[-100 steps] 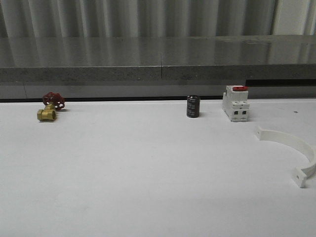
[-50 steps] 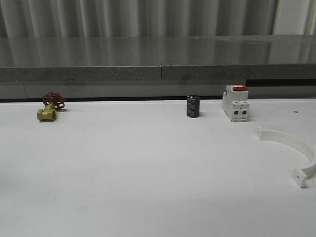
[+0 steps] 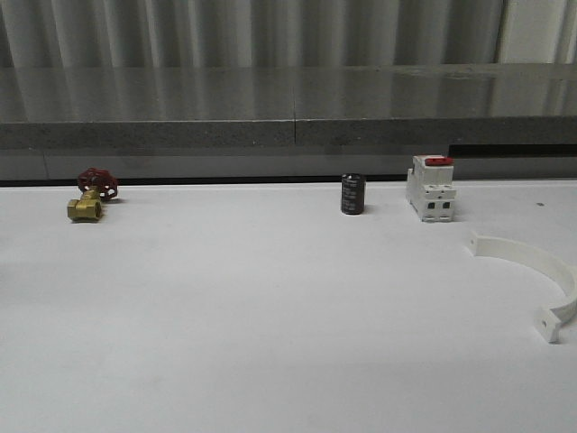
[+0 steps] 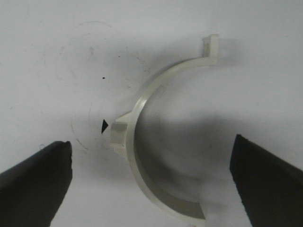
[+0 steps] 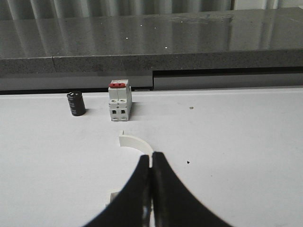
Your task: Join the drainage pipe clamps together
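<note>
Table: white, matte; backed by a grey stone ledge along the far edge.

Right clamp: white half-ring lying flat at the table's right side, near the front view's right edge; open side turned left; a small holed tab is seen at its near end; it is also seen in the right wrist view, partly hidden behind the fingers.

Left clamp: white half-ring lying flat on the table under the left wrist camera; one end tab is seen, and a small block juts from the outer curve; it is touched by neither finger.

Left gripper: fingers spread wide, one dark tip on each side of the left clamp; nothing is held.

Right gripper: dark fingers pressed together, tips meeting in front of the right clamp; the rim is not pinched.

Switch: white, boxy, red top; upright near the far edge, beyond the right clamp.

Cylinder: black, upright, just left of the switch, apart from it.

Valve: brass body, red handwheel; far left, well apart from the rest.
</note>
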Robot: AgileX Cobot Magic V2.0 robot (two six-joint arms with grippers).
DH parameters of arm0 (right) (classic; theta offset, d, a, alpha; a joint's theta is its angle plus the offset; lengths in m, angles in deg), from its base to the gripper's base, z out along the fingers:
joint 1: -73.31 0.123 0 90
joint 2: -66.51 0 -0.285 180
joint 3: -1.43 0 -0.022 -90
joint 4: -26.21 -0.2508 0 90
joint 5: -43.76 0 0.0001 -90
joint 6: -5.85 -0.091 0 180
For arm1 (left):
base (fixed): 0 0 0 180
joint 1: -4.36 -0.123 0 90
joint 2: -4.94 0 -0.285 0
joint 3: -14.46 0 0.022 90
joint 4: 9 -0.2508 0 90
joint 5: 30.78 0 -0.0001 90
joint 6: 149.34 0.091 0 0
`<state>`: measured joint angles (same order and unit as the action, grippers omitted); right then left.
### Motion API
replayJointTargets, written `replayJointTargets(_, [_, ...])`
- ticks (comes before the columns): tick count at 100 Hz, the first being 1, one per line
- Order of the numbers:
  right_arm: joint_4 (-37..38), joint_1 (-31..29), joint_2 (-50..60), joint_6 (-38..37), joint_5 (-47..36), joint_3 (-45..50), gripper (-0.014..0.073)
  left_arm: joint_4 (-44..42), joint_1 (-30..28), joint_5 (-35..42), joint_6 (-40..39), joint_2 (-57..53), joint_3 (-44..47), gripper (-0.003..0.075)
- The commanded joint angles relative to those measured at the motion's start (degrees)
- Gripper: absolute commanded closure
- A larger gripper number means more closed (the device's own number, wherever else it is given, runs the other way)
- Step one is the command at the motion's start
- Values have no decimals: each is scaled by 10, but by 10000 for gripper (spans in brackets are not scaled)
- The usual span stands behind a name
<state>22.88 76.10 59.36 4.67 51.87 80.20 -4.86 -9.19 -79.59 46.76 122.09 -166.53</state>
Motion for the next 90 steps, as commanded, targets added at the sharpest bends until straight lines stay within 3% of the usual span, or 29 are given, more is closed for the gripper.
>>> replayJointTargets(1, [2,0,11,3,-46,-9,662,1,-1,8,4,-7,-29,64])
replayJointTargets(90, [2,0,11,3,-46,-9,662,-3,-20,23,4,42,-29,64])
